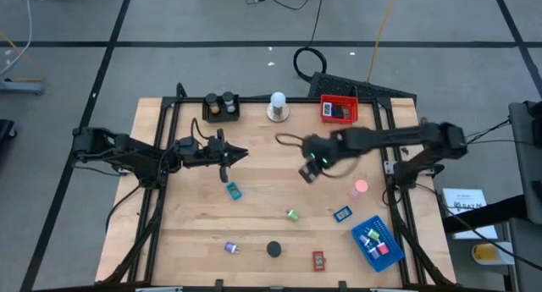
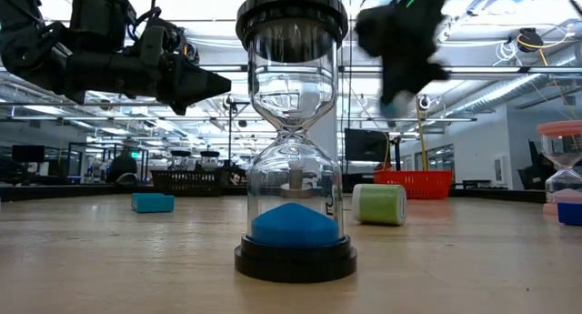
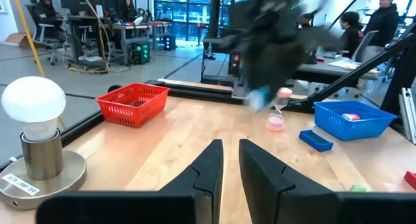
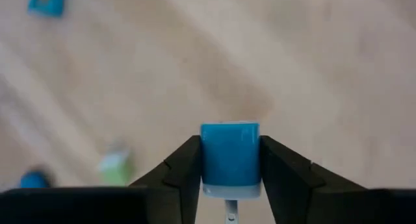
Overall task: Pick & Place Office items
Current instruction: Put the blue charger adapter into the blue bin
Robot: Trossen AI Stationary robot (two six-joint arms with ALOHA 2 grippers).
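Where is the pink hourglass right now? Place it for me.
In the high view the pink hourglass stands on the table's right side, between the right gripper and the blue tray.

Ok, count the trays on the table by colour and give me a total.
Red mesh plastic tray: 1
Blue mesh plastic tray: 1
Black tray holding two short cylinders: 1
Total: 3
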